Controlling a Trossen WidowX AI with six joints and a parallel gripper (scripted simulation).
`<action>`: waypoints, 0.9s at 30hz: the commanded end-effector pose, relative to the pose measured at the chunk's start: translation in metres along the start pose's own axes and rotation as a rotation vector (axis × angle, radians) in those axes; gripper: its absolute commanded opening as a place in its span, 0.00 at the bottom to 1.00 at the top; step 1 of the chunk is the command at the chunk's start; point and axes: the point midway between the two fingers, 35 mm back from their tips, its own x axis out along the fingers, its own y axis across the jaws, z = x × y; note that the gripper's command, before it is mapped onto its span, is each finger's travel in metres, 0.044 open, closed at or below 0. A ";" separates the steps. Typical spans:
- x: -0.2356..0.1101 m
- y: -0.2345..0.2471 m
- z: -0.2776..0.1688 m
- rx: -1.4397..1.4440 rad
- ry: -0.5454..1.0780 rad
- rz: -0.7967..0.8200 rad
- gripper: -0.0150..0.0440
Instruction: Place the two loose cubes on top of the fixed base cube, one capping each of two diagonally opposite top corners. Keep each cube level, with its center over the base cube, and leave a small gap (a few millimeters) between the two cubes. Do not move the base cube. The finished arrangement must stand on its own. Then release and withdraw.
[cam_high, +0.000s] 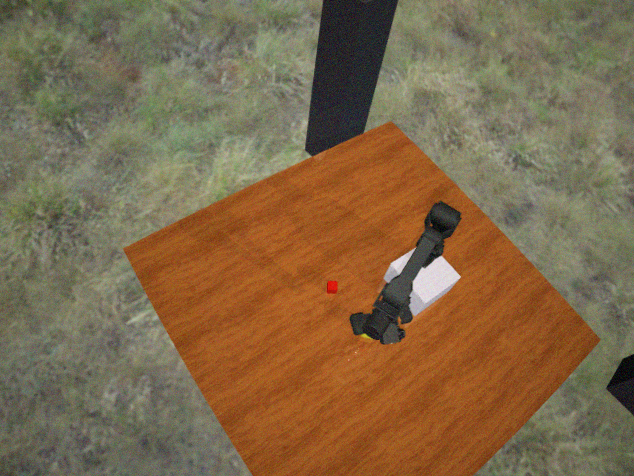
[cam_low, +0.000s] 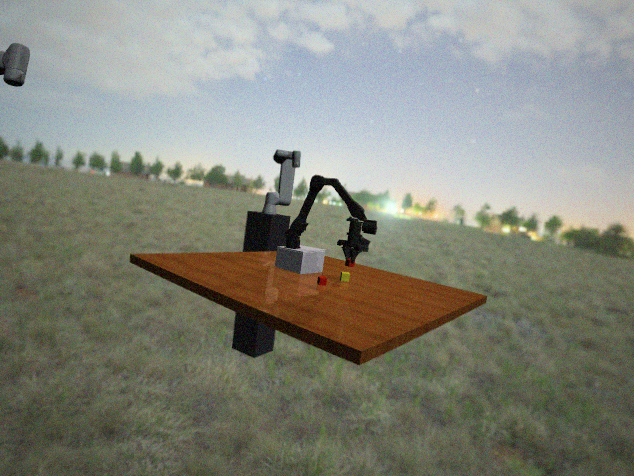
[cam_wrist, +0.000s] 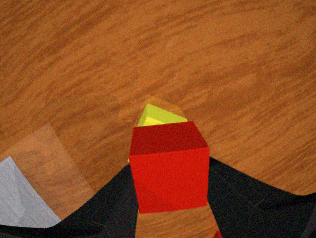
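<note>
- The gripper (cam_wrist: 170, 227) is clamped on a small red cube (cam_wrist: 170, 167), its dark, flat-faced fingers pressing the cube's two opposite sides; the cube hangs above the table, clear of the surface
- In the wrist view this held cube is sharp-edged and matte, its top face darker than its front, and just past its far edge peeks the yellow cube (cam_wrist: 157, 115), lying on the wood below
- From the exterior view the yellow cube (cam_low: 345, 276) sits on the table just below and in front of the gripper (cam_low: 350, 258), and the top view shows only a sliver of it (cam_high: 365, 336) under the wrist
- A second red cube (cam_high: 331, 286) rests alone on the table, apart from the arm and to the side of the yellow one; in the exterior view it (cam_low: 321, 280) lies near the white block
- The white block (cam_high: 435, 281) under the arm's base is a plain, pale, box-shaped solid with crisp corners
- The black arm (cam_high: 409, 271) reaches over that block, bending down at the wrist
- The table (cam_high: 256, 358) is a thin square slab of glossy, reddish-brown wood grain that faintly mirrors the block in the exterior view
- A dark square post (cam_high: 348, 76) stands at the table's far edge, over rough grass (cam_high: 102, 128)
</note>
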 end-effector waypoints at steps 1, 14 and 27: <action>0.003 0.006 0.005 -0.143 -0.004 0.003 0.43; 0.004 0.009 0.007 -0.244 -0.004 0.003 0.43; 0.029 0.008 0.006 -0.253 -0.004 0.003 0.43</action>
